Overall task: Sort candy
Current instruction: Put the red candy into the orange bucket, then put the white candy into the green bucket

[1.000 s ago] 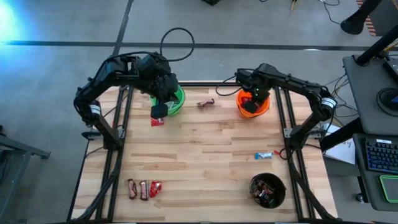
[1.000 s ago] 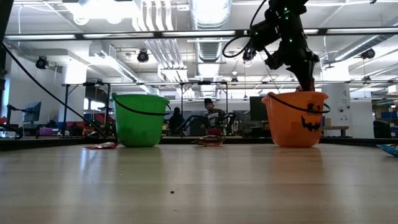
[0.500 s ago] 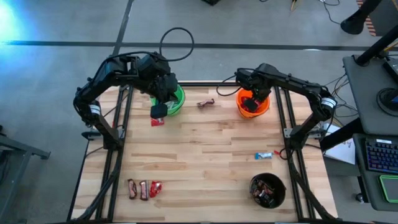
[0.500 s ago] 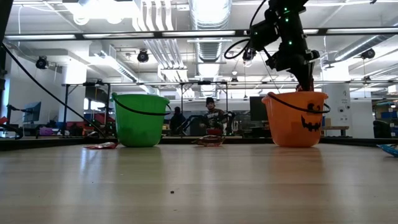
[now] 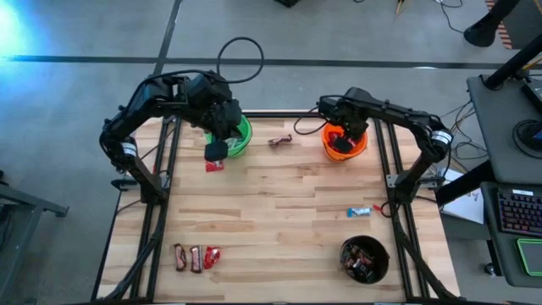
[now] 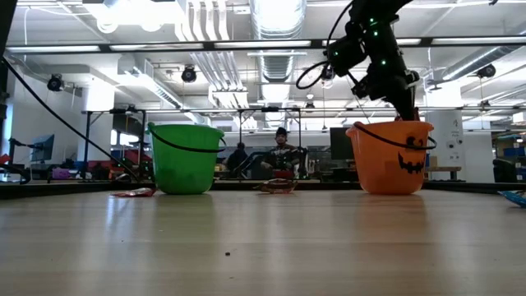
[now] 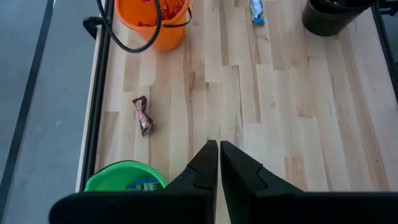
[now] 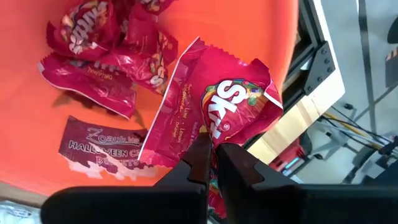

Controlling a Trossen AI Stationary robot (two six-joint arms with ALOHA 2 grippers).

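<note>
Nearest the table's front edge, three candy pieces (image 5: pixel 195 257) lay unsorted. Farther back, the right gripper (image 8: pixel 210 163), shifted slightly deeper over the orange bucket (image 5: pixel 358 150), pinched a red packet (image 8: pixel 214 121) above others, unreleased. The left gripper (image 7: pixel 219 163) waited closed beside the green bucket (image 5: pixel 245 135).

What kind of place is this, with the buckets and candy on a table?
Probably a robotics lab or workshop: a wooden table fitted with two robot arms, ceiling ducts over a large open hall, and a desk with a keyboard beside the rig.
</note>
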